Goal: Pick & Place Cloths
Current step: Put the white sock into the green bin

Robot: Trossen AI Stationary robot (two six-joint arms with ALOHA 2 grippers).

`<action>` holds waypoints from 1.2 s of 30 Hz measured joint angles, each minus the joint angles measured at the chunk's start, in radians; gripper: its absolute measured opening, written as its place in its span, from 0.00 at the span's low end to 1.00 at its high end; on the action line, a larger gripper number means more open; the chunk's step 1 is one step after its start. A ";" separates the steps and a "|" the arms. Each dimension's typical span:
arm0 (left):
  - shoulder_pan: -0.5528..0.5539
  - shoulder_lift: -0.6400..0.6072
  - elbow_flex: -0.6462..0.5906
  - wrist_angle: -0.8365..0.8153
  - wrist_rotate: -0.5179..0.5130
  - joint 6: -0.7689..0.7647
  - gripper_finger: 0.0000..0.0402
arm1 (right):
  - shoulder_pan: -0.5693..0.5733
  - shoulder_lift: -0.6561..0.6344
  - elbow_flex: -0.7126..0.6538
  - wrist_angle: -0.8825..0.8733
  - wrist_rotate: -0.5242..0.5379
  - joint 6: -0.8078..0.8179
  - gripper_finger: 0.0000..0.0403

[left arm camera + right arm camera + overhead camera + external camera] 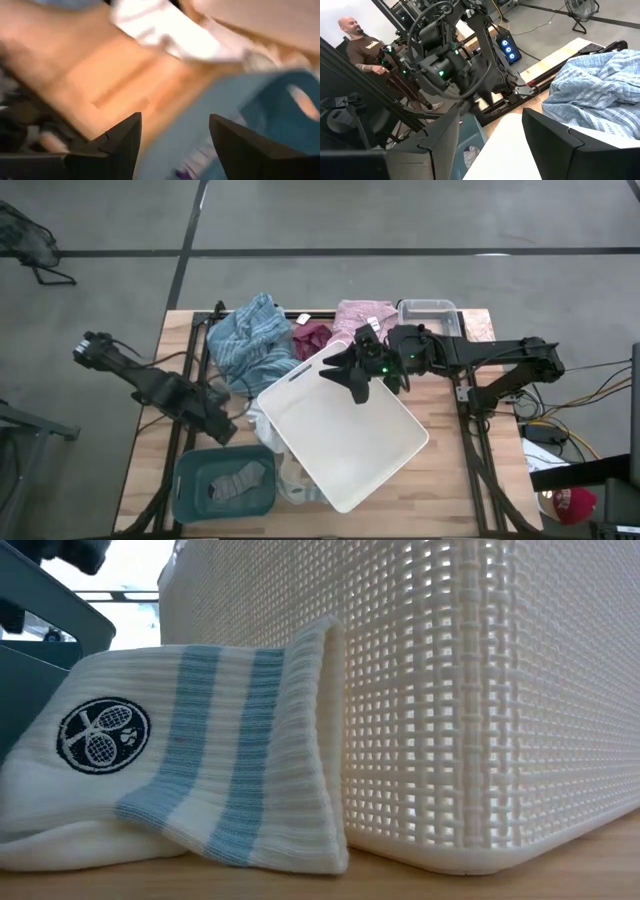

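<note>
A large blue striped cloth [252, 340] lies heaped at the table's far side, with a maroon cloth [312, 337] and a pink cloth [360, 315] with a white tag to its right. A cream-white cloth [262, 418] rests on the table against the white basket [345, 430]. A grey cloth [240, 478] lies in the teal bin [190, 500]. My left gripper [222, 430] hovers open just beyond the bin's far rim. My right gripper [345, 372] hangs open over the basket's far corner. The blue striped cloth [600, 95] shows past it in the right wrist view.
A clear plastic container [430, 310] stands at the far right. In the low view a white sock with blue stripes [190, 780] leans on the basket's mesh wall [480, 700]. A person [362, 47] stands off the table's near left side. Bare wood lies on the near right.
</note>
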 joint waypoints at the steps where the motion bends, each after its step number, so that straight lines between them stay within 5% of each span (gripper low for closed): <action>1: 0.005 -0.010 -0.010 -0.008 -0.031 -0.018 0.59 | 0.000 0.000 -0.001 0.000 0.000 0.000 0.52; 6: 0.051 -0.073 -0.123 0.088 -0.116 -0.123 0.58 | 0.000 0.000 -0.004 0.000 0.000 0.002 0.49; 20: 0.121 -0.209 -0.618 0.622 -0.131 -0.371 0.57 | 0.000 0.000 -0.004 0.001 -0.002 0.004 0.43; 31: 0.127 -0.208 -0.699 0.697 -0.329 -0.473 0.57 | 0.000 0.000 -0.004 0.000 -0.001 -0.001 0.45; 36: 0.135 -0.206 -0.757 0.739 -0.272 -0.483 0.57 | 0.000 0.006 -0.005 0.000 0.001 -0.003 0.47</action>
